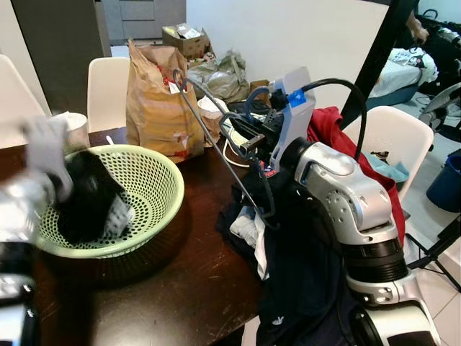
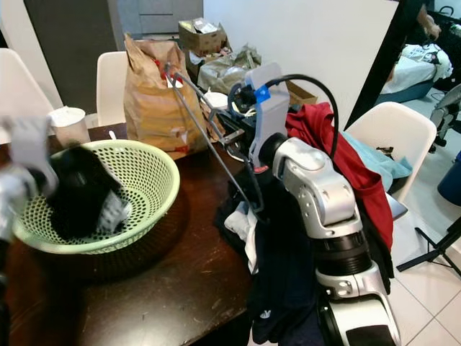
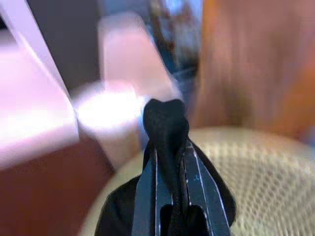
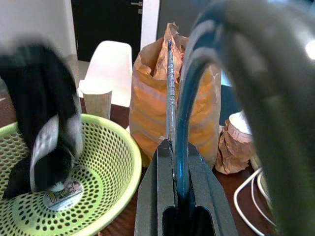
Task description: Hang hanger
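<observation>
My right gripper [image 4: 173, 147] is shut on a grey wire hanger [image 1: 216, 140], holding it up over the dark table's right side; the hanger's long wire slants from beside the paper bag down to the clothes pile. My left gripper [image 3: 170, 147] is shut on a black garment [image 1: 86, 194], which hangs blurred over a light green perforated basket [image 1: 155, 180] at the table's left. The left arm [image 1: 32, 187] is motion-blurred. A white label is stuck to the basket's bottom [image 4: 61, 189].
A brown paper bag [image 1: 155, 94] stands behind the basket, with a paper cup [image 1: 75, 130] beside it. White chairs [image 1: 108, 86] line the far side. Red [image 1: 331, 126] and dark blue [image 1: 295, 274] clothes drape over a chair by the table's right edge. A white cable [image 4: 246, 196] lies near the bag.
</observation>
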Robot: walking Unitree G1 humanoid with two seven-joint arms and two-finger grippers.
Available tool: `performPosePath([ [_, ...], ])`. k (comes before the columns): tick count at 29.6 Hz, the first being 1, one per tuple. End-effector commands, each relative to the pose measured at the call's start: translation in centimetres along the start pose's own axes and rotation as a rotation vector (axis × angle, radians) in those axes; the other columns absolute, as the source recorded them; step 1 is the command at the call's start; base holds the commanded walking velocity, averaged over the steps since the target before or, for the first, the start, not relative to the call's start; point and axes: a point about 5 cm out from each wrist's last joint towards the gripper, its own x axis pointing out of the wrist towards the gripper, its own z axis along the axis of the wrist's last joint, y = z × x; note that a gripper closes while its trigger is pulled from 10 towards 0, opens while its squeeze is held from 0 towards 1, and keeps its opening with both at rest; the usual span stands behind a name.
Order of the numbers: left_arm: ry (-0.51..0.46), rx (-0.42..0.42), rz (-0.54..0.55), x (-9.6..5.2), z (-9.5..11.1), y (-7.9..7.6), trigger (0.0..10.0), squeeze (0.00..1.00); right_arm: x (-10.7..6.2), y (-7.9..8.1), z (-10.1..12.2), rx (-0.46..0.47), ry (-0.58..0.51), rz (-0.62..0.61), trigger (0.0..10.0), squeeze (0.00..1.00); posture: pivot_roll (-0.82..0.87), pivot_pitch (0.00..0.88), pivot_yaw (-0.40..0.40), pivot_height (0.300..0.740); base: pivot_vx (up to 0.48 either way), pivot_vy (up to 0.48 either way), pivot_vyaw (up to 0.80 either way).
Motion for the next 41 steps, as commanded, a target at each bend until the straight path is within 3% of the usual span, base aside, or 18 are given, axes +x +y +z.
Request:
performPosePath([
  [1, -0.081, 0.016, 0.029, -0.2, 2.4, 0.7, 0.0, 0.0, 0.0, -0.4, 0.2, 0.005, -0.018, -0.025, 10.0, 0.0, -0.05, 0.0, -0.07, 0.74, 0.0, 0.0, 0.0],
  [2, -0.202, 0.033, 0.051, -0.6, 6.3, 1.0, 0.0, 0.0, 0.3, -0.3, 0.1, 0.014, -0.026, -0.022, 10.0, 0.0, -0.03, 0.0, -0.07, 0.74, 0.0, 0.0, 0.0],
  [7, -0.362, 0.056, 0.054, -1.7, 11.3, 0.9, 0.0, 0.0, 0.9, 0.1, 0.0, 0.028, -0.04, -0.016, 10.0, 0.0, -0.01, 0.0, -0.068, 0.74, 0.0, 0.0, 0.0],
  [9, -0.507, 0.011, 0.015, -3.7, 15.8, 0.5, 0.0, 0.0, 1.5, 0.3, 0.0, 0.044, -0.063, -0.012, 10.0, 0.0, 0.02, 0.0, -0.067, 0.74, 0.0, 0.0, 0.0],
  [13, -0.553, 0.002, 0.028, -4.6, 17.2, 0.8, 0.0, 0.0, 1.6, 0.3, 0.1, 0.049, -0.07, -0.012, 10.0, 0.0, 0.02, 0.0, -0.067, 0.74, 0.0, 0.0, 0.0],
  [15, -0.603, 0.064, 0.202, -6.6, 19.0, 4.1, 0.0, 0.0, 1.8, 0.3, 0.1, 0.055, -0.077, -0.01, 10.0, 0.0, 0.05, 0.0, -0.066, 0.74, 0.0, 0.0, 0.0],
  [17, -0.615, 0.082, 0.26, -7.4, 19.6, 5.0, 0.0, 0.0, 1.8, 0.3, 0.1, 0.057, -0.08, -0.009, 10.0, 0.0, 0.05, 0.0, -0.064, 0.74, 0.0, 0.0, 0.0],
  [19, -0.561, 0.065, 0.296, -8.2, 18.9, 6.1, 0.0, 0.0, 1.9, 0.3, 0.1, 0.06, -0.085, -0.008, 10.0, 0.0, 0.06, 0.0, -0.061, 0.74, 0.0, 0.0, 0.0],
  [22, -0.462, -0.015, 0.225, -8.1, 16.7, 5.3, 0.6, 0.0, 2.0, 0.2, 0.1, 0.06, -0.088, -0.008, 10.0, 0.0, 0.06, 0.0, -0.059, 0.74, 0.0, 0.0, 0.0],
  [24, -0.318, -0.17, 0.028, -7.7, 13.3, 2.4, 1.1, 0.0, 2.1, 0.2, 0.1, 0.059, -0.095, -0.006, 10.0, 0.0, 0.07, 0.0, -0.06, 0.74, 0.0, 0.0, 0.0],
  [25, -0.318, -0.17, 0.028, -7.7, 13.3, 2.4, 1.1, 0.0, 2.1, 0.2, 0.1, 0.059, -0.095, -0.006, 10.0, 0.0, 0.07, 0.0, -0.06, 0.74, 0.0, 0.0, 0.0],
  [26, -0.223, -0.234, -0.126, -7.8, 10.9, -0.2, 0.7, 0.0, 2.1, 0.2, 0.0, 0.058, -0.096, -0.003, 10.0, 0.0, 0.07, 0.0, -0.062, 0.74, 0.0, 0.0, 0.0],
  [28, -0.167, -0.308, -0.26, -8.1, 9.0, -2.7, 0.0, 0.0, 2.2, 0.2, 0.0, 0.057, -0.096, 0.001, 10.0, 0.0, 0.08, 0.0, -0.064, 0.74, 0.0, 0.0, 0.0],
  [30, -0.167, -0.308, -0.26, -8.1, 9.0, -2.7, 0.0, 0.0, 2.2, 0.2, 0.0, 0.057, -0.096, 0.001, 10.0, 0.0, 0.08, 0.0, -0.064, 0.74, 0.0, 0.0, 0.0],
  [33, -0.139, -0.4, -0.502, -9.6, 7.5, -6.4, 0.0, 0.0, 2.3, 0.3, -0.1, 0.057, -0.097, 0.008, 10.0, 0.0, 0.08, 0.0, -0.064, 0.74, 0.0, 0.0, 0.0],
  [35, -0.139, -0.4, -0.502, -9.6, 7.5, -6.4, 0.0, 0.0, 2.3, 0.3, -0.1, 0.057, -0.097, 0.008, 10.0, 0.0, 0.08, 0.0, -0.064, 0.74, 0.0, 0.0, 0.0],
  [37, -0.22, -0.393, -0.705, -11.2, 8.7, -8.3, 0.0, 0.0, 2.3, 0.4, -0.2, 0.056, -0.098, 0.014, 10.0, 0.0, 0.09, 0.0, -0.065, 0.74, 0.0, 0.0, 0.0],
  [41, -0.269, -0.397, -0.809, -12.4, 9.7, -8.7, 0.0, 0.0, 2.4, 0.4, -0.2, 0.055, -0.098, 0.016, 10.0, 0.0, 0.08, 0.0, -0.061, 0.74, 0.0, 0.0, 0.0],
])
